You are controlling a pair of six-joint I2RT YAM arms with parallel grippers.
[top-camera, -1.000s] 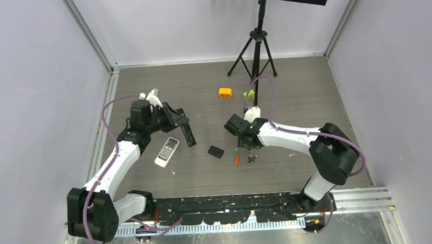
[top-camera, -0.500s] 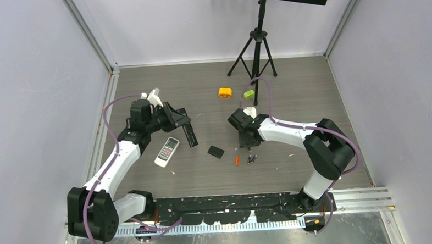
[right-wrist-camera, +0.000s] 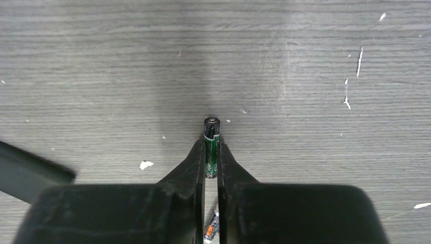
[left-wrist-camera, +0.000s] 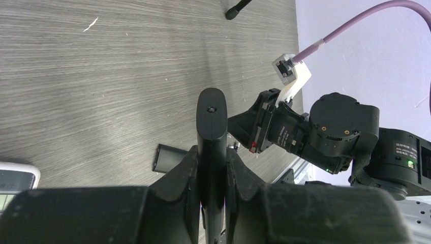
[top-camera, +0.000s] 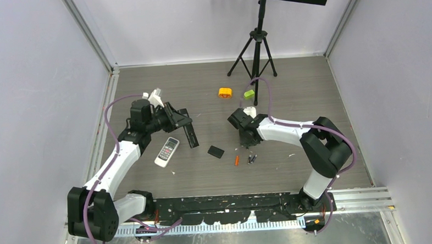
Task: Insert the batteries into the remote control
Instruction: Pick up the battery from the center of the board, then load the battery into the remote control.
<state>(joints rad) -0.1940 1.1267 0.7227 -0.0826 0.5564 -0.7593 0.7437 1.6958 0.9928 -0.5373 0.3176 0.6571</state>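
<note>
**A:** Two pincers, so what is each one doing?

**B:** The right pincer (right-wrist-camera: 211,148) is pinching the dark green battery (right-wrist-camera: 211,133), whose tip pokes out past the fingertips over the grey surface (right-wrist-camera: 101,61). I cannot tell if it touches the surface. The left pincer (left-wrist-camera: 212,160) is clamped on the black remote control (left-wrist-camera: 212,114), seen edge-on.

**A:** And the other batteries?

**B:** From above, the orange battery (top-camera: 237,160) and two dark grey batteries (top-camera: 251,159) lie just below the right pincer, near the frame's centre. A black cover (top-camera: 215,151) lies left of them, and a white remote (top-camera: 166,151) farther left.

**A:** Anything else?

**B:** An orange round block (top-camera: 225,92) and a lime green block (top-camera: 249,93) sit by the tripod (top-camera: 257,48), upper centre.
</note>
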